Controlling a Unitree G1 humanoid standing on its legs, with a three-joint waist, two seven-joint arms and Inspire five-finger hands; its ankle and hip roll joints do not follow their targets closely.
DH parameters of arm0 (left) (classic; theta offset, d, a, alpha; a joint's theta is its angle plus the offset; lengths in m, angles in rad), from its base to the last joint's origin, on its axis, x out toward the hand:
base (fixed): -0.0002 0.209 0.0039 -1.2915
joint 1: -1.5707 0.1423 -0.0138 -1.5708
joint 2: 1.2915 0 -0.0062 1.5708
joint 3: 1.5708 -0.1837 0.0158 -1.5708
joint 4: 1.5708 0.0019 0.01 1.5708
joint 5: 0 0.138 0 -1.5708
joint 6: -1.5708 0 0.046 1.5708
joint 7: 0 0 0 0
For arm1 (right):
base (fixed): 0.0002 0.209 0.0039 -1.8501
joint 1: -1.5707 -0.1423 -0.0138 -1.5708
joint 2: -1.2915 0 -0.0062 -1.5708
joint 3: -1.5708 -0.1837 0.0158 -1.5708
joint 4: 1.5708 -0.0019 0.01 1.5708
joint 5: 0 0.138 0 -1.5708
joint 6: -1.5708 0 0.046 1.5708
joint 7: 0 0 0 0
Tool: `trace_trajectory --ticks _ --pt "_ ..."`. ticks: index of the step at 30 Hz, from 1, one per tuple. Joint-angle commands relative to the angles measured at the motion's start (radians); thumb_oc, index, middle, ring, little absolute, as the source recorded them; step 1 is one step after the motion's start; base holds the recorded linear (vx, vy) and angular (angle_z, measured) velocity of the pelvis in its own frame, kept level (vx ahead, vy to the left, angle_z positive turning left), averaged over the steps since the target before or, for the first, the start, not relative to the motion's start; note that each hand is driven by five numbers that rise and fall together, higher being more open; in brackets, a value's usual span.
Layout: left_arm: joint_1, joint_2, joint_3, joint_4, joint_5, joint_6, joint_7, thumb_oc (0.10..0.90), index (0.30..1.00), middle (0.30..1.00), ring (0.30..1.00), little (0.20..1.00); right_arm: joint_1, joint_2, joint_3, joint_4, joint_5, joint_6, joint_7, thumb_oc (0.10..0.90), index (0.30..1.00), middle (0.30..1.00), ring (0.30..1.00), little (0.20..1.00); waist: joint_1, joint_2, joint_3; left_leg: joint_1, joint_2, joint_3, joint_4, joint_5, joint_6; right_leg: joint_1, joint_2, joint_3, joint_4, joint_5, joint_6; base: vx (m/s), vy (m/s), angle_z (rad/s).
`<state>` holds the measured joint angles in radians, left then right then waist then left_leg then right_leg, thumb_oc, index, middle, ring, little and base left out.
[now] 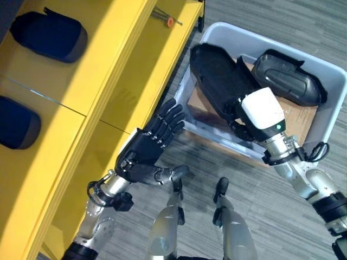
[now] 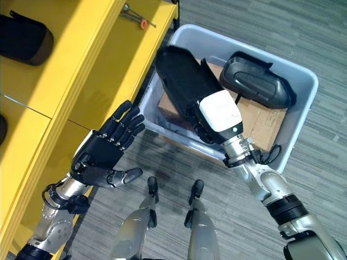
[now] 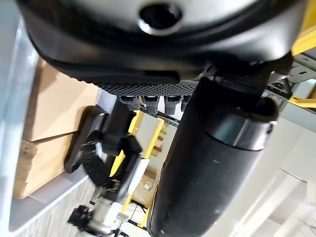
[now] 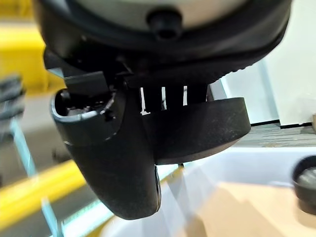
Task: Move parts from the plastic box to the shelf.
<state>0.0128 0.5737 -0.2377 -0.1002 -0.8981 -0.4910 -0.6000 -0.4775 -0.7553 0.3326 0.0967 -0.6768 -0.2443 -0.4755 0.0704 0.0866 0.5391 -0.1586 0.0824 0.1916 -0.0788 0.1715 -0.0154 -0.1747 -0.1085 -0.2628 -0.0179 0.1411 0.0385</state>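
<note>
Two dark parts already lie on the yellow shelf (image 1: 108,49) at far left, one (image 1: 49,35) beyond the other (image 1: 16,123); near it the left hand (image 1: 149,143) hangs empty with fingers spread, between shelf and plastic box (image 1: 325,70). Two parts remain at the box on the right: a long black part (image 1: 219,78), tilted over the box's left rim and clasped by the right hand (image 1: 246,127) with fingers curled round it, and a second black part (image 1: 287,78) lying on cardboard (image 1: 301,116) inside. Step in hand appears to be lifting out the long part; next move calls for clearing the rim and carrying it left to a free shelf space.
</note>
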Motion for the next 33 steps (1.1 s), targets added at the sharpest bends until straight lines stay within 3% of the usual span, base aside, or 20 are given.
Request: trace_trajectory --ticks 1,7,12,21,29,31,32,33 --pt "0.003 0.005 0.004 -0.108 -0.028 -0.088 -0.033 0.900 1.000 1.000 1.000 1.000 -0.100 0.009 -0.040 -0.081 0.087 -0.020 -0.047 0.400 0.300 0.300 0.300 0.300 0.002 -0.046 -0.121 0.033 0.016 -0.011 0.079 -0.146 -0.039 0.041 -0.018 0.032 0.016 -0.102 0.050 0.08 0.035 0.03" --pt "0.034 -0.006 -0.002 -0.107 -0.018 -0.080 -0.035 0.900 1.000 1.000 1.000 1.000 -0.056 0.065 -0.059 -0.097 0.116 0.002 -0.038 0.400 0.300 0.300 0.300 0.300 0.003 -0.048 -0.178 0.080 0.019 -0.012 0.060 -0.141 -0.042 0.098 -0.021 0.027 -0.005 -0.101 0.048 0.08 0.025 0.03" --pt "0.066 -0.016 -0.007 -0.099 -0.016 -0.080 -0.051 0.900 1.000 1.000 1.000 1.000 0.004 0.117 -0.071 -0.113 0.218 0.004 -0.001 0.400 0.300 0.300 0.300 0.300 0.002 -0.053 -0.247 0.132 0.022 -0.008 0.047 -0.146 -0.044 0.159 -0.026 0.016 -0.025 -0.104 0.048 0.10 0.043 0.02" --pt "0.115 -0.047 0.020 -0.082 0.023 -0.101 -0.047 0.900 1.000 1.000 1.000 1.000 0.201 0.198 -0.073 -0.178 0.381 -0.062 0.074 0.400 0.300 0.300 0.300 0.300 -0.006 -0.079 -0.356 0.221 0.011 0.000 0.018 -0.158 -0.037 0.248 -0.032 0.002 -0.063 -0.099 0.057 0.00 0.076 0.01" --pt "0.112 -0.051 0.038 -0.057 0.041 -0.047 -0.105 0.900 1.000 1.000 1.000 1.000 0.293 0.230 -0.101 -0.201 0.336 -0.059 0.055 0.400 0.300 0.300 0.300 0.300 -0.011 -0.088 -0.396 0.256 -0.032 -0.005 -0.008 -0.182 -0.007 0.262 -0.064 0.009 -0.069 -0.071 0.100 -0.13 0.149 0.04" --pt "0.115 -0.049 0.046 -0.026 0.034 -0.048 -0.132 0.900 1.000 1.000 1.000 1.000 0.306 0.244 -0.103 -0.209 0.333 -0.066 0.055 0.400 0.300 0.300 0.300 0.300 -0.007 -0.090 -0.400 0.258 -0.041 -0.001 -0.008 -0.185 0.011 0.268 -0.052 -0.009 0.004 -0.106 0.095 -0.20 0.046 0.08" --pt "0.110 -0.043 0.055 -0.015 0.041 -0.042 -0.145 0.900 1.000 1.000 1.000 1.000 0.307 0.246 -0.108 -0.207 0.339 -0.074 0.047 0.400 0.300 0.300 0.300 0.300 -0.007 -0.084 -0.401 0.253 -0.045 -0.006 -0.008 -0.184 0.030 0.242 -0.018 0.002 0.140 -0.176 0.073 -0.16 0.018 0.12" --pt "0.105 -0.038 0.059 -0.016 0.043 -0.036 -0.148 0.900 1.000 1.000 1.000 1.000 0.306 0.241 -0.112 -0.203 0.342 -0.083 0.035 0.400 0.300 0.300 0.300 0.300 -0.011 -0.084 -0.395 0.248 -0.057 -0.017 0.002 -0.191 0.043 0.216 0.007 0.023 0.224 -0.200 0.066 -0.21 0.002 0.14"
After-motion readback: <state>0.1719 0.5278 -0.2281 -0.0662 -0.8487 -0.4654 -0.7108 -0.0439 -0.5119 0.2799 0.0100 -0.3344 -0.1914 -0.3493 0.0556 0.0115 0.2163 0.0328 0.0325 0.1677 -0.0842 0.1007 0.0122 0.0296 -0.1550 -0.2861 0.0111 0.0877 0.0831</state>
